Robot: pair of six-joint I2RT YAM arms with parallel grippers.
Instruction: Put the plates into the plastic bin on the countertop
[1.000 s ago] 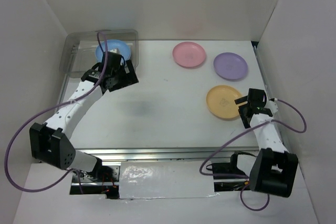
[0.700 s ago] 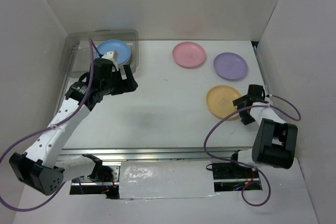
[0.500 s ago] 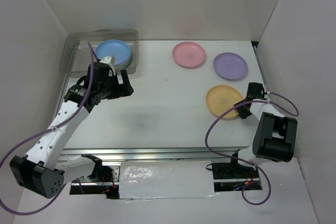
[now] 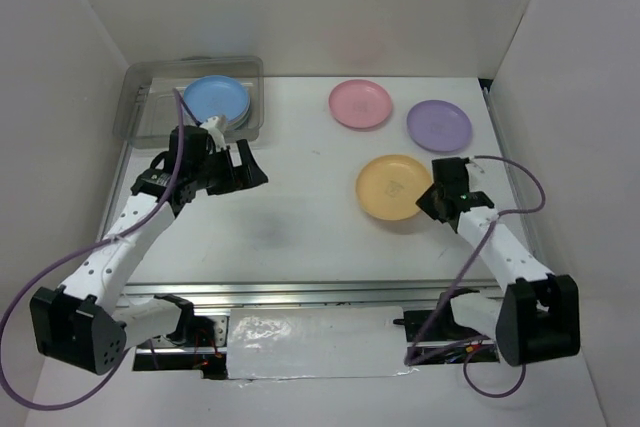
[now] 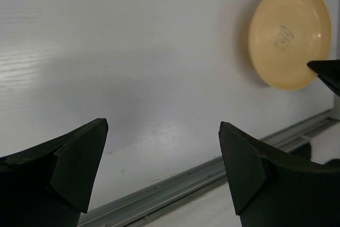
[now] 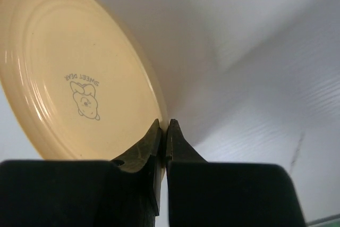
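one orange-yellow plate (image 6: pixel 79 78) pinched at its rim by right gripper (image 6: pixel 164 127)

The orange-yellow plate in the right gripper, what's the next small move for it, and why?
Probably carry the orange-yellow plate leftward, toward the left gripper. The right gripper is shut on its rim, the plastic bin sits at the far left corner, likely a long reach for that arm, and the left gripper is open and empty, facing the plate.
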